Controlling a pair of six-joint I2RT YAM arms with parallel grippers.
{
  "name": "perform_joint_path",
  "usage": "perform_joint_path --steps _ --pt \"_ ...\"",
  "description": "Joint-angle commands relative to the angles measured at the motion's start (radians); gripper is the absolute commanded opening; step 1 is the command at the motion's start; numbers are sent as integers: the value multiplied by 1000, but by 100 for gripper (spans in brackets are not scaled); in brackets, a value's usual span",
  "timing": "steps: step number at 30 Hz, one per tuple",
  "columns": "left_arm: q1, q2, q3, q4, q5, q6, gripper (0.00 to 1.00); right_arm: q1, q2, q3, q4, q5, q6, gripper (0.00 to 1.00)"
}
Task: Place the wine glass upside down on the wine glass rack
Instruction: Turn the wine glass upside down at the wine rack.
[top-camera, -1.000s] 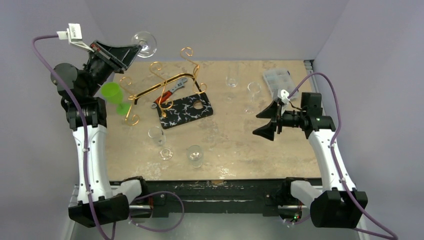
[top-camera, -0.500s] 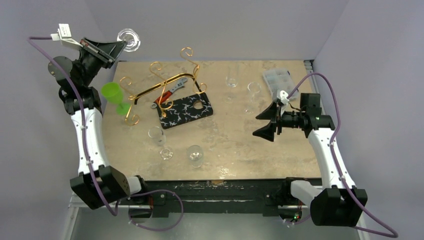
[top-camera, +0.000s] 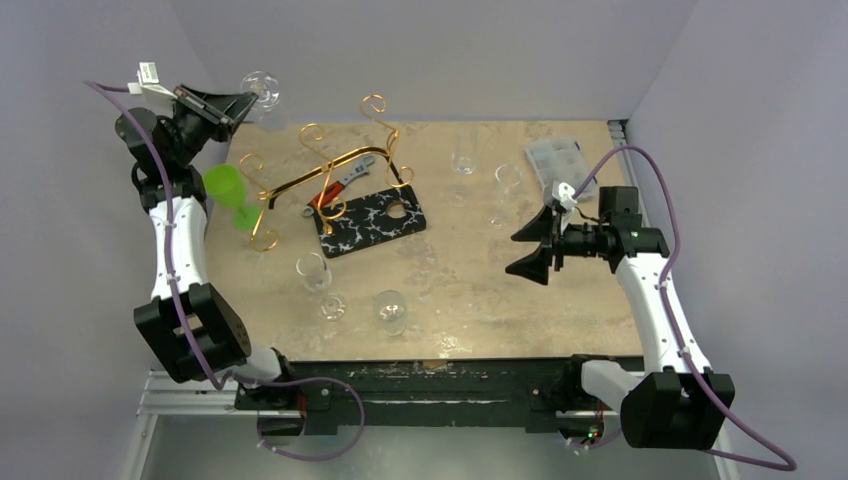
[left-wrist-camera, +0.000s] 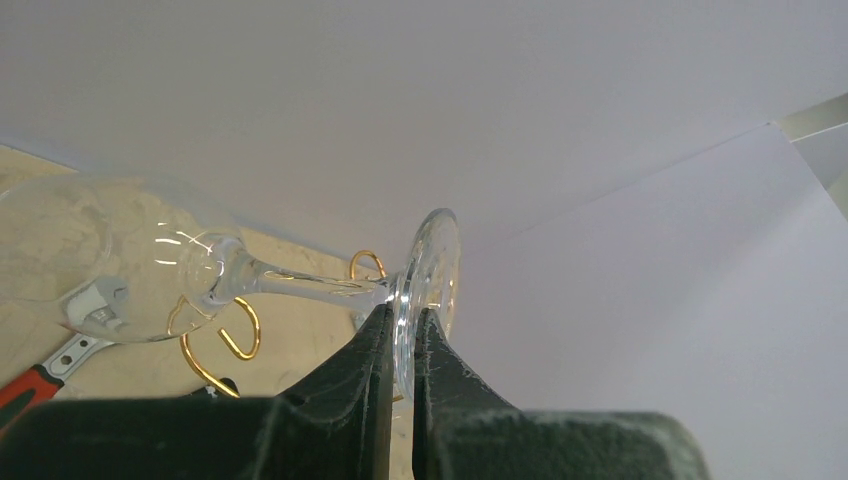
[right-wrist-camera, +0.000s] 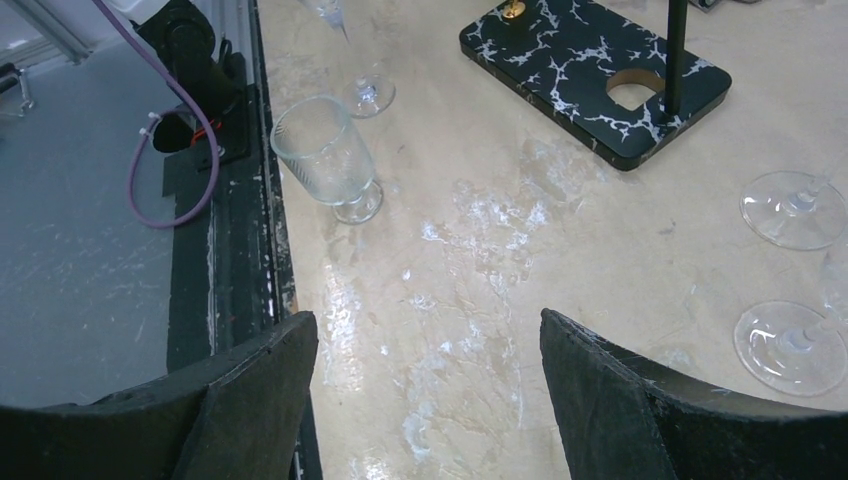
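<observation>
Vs 1 sec ago, the left arm has swung back toward the table's 10 o'clock corner, taking the clear stemmed wine glass w/ it; the right arm hasn't shifted. The left gripper hangs over that corner, jaws almost together, pinching the glass's round foot edge-on. Stem and bowl hang down below the foot, off the table. The glass is at 10 o'clock of the thin gold wire wine glass rack, not on it.

A green plastic goblet stands at the rack's 9 o'clock end. A red-handled wrench lies under the rack's arch. The black white-veined flat board is at the rack's 4 o'clock end. The right gripper is at the table's 3 o'clock side, jaws spread wide, holding nothing.
</observation>
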Motion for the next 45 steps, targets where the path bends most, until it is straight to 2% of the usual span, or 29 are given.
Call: perform_joint_path --steps 1,17,45 --pt "8 13 2 82 4 10 0 1 -1 45 -21 -39 -35 80" --pt "10 75 -97 61 17 35 0 5 -3 47 -32 -39 -47 80" --pt "12 -20 -223 -36 -4 122 0 6 -22 45 -32 -39 -47 80"
